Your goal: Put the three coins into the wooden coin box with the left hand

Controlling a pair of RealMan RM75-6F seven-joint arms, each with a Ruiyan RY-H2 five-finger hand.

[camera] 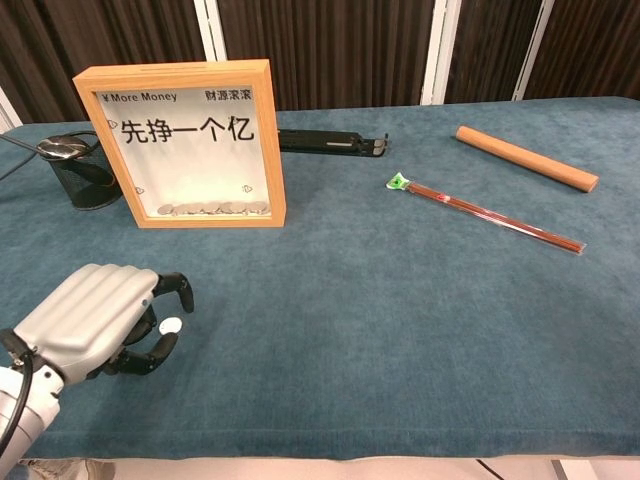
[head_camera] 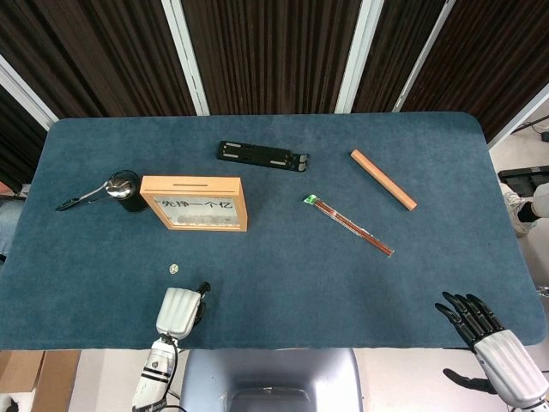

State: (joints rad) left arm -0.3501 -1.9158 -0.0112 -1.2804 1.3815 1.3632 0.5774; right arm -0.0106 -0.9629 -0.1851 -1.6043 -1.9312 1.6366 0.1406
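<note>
A coin (camera: 171, 325) lies on the table between the curled fingers of the left hand (camera: 95, 320), in front of the wooden coin box (camera: 182, 143). A second coin (head_camera: 172, 269) lies on the table (head_camera: 283, 275) before that box. The right hand (head_camera: 493, 343) hangs spread, holding nothing.

A dark blue felt-covered surface (head_camera: 283, 266) stands before dark brown slatted wall panels (head_camera: 266, 51) divided by white vertical strips (head_camera: 186, 56); pale floor (head_camera: 515, 150) shows at right.
</note>
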